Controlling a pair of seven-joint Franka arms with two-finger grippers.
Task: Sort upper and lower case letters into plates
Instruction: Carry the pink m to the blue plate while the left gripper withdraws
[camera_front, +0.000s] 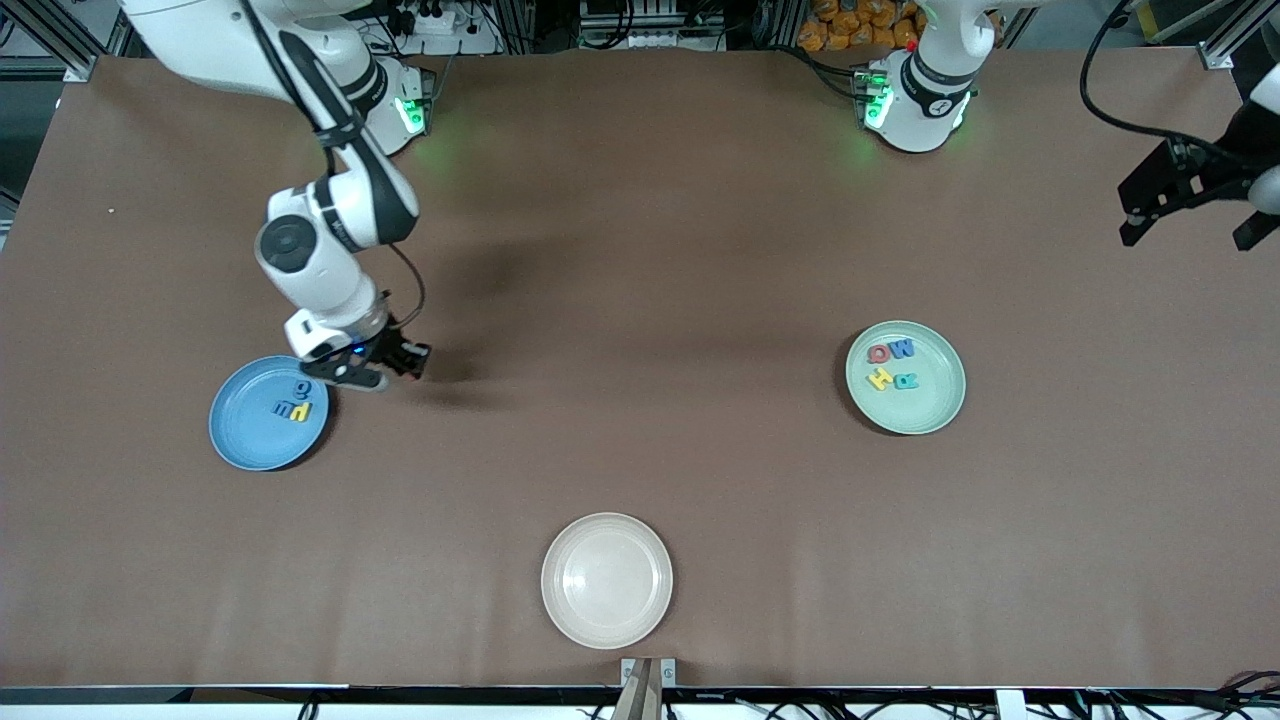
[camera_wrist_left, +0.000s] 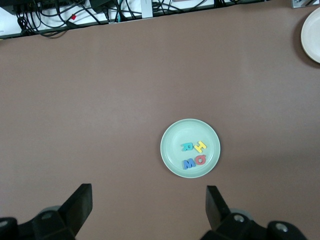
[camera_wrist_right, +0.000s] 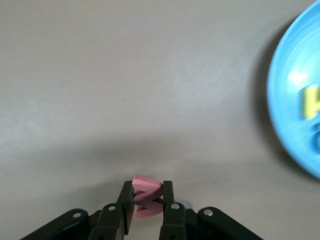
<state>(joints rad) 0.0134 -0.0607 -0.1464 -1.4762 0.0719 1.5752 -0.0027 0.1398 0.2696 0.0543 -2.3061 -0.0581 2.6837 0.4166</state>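
Three plates: matte sky-blue plate (camera_front: 268, 414) just beside the right gripper (camera_front: 392, 362), whose fingers pinch a flat pink letter (camera_wrist_right: 146, 197) edge-on, likely for dropping in. Mint-green plate (camera_front: 906, 377) holds four letters. Left gripper (camera_front: 1190, 215) waits, fingers wide, over bare brown surface (camera_front: 640, 300).

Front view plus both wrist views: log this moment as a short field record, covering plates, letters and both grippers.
blue plate: toward the right arm's end of the table, several letters in it
green plate: toward the left arm's end, four letters in it
cream plate: nearest the front camera, no letters
right gripper: shut on a pink letter, over the table beside the blue plate's rim
left gripper: open, holds nothing, waits at the table's edge
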